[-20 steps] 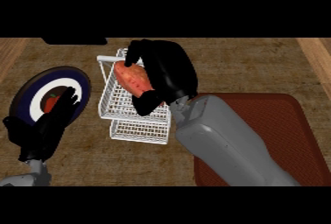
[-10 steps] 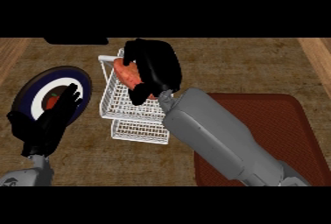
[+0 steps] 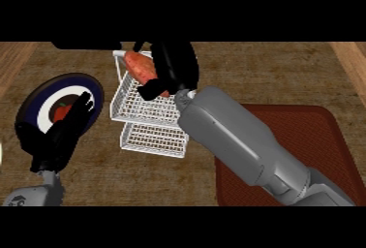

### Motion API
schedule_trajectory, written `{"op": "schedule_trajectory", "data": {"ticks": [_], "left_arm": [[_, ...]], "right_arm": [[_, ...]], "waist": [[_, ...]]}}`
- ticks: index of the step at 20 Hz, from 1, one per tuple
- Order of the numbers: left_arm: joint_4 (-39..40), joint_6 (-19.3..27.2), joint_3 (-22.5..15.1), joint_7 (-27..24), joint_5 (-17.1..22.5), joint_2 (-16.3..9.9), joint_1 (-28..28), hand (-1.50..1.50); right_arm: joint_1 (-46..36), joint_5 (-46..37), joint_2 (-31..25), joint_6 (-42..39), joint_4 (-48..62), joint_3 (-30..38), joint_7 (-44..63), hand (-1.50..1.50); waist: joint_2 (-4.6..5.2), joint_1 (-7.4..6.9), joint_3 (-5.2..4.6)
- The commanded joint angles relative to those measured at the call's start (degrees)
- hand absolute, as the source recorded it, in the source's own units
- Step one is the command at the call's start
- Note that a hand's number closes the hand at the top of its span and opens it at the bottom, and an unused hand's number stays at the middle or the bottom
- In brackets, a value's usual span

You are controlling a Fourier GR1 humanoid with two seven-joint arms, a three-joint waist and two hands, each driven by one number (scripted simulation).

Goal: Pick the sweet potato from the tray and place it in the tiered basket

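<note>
- Right hand (image 3: 174, 63) has carried the sweet potato (image 3: 141, 69) farther toward the far edge over the last second; it is now sitting over the far, upper tier of the tiered basket (image 3: 146, 123), with the forearm stretched further across the counter.
- Right hand's fingers are opening at the sweet potato's right side and letting go of it; the orange-red body is sticking out to the left of the hand, long axis running far-left to near-right.
- Cannot tell whether the sweet potato is touching the basket's wire or hanging just above it.
- White wire basket is standing mid-counter, upper tier far, lower tier near and showing bare mesh.
- Tray (image 3: 332, 145), dark red, is lying at the right, near side, largely under the right forearm.
- Left hand (image 3: 61, 133) is resting at the left, fingers straight and relaxed, holding nothing, overlapping the near edge of a round plate (image 3: 39, 99).
- Plate has dark blue and white rings, with a small red item (image 3: 63, 111) at its centre.
- Counter (image 3: 279, 72) is a brown wood-grain surface.
</note>
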State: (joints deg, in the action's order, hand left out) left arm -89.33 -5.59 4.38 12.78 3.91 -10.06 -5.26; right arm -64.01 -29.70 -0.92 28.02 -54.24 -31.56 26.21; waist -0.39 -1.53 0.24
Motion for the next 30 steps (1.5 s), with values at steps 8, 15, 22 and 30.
{"op": "schedule_trajectory", "data": {"ticks": [8, 15, 22, 30], "left_arm": [[-2.5, -1.9, -0.1, 0.9, 0.8, -0.4, 2.2, 0.0], [-1.1, 0.2, 1.0, -0.2, 0.1, 0.4, 0.7, 0.0], [-1.4, -1.1, 2.1, 0.9, 1.0, -0.8, 2.0, 0.0], [-1.0, -2.4, 3.6, -1.2, 1.2, -2.0, 2.4, 0.0]], "right_arm": [[-3.4, 13.8, 0.9, 8.9, 1.8, 1.4, -0.6, -1.5], [1.2, 24.2, 0.9, 13.9, -2.8, 10.2, -8.7, -1.5], [4.5, 26.9, -4.1, 13.1, -9.1, 20.3, -11.4, -1.5], [14.6, 31.2, -15.0, 7.6, -19.0, 29.0, -12.2, -1.5]], "waist": [[0.63, -0.67, -0.25], [0.67, 0.18, -0.22], [0.33, 1.51, -0.22], [0.32, 1.79, -0.24]]}}
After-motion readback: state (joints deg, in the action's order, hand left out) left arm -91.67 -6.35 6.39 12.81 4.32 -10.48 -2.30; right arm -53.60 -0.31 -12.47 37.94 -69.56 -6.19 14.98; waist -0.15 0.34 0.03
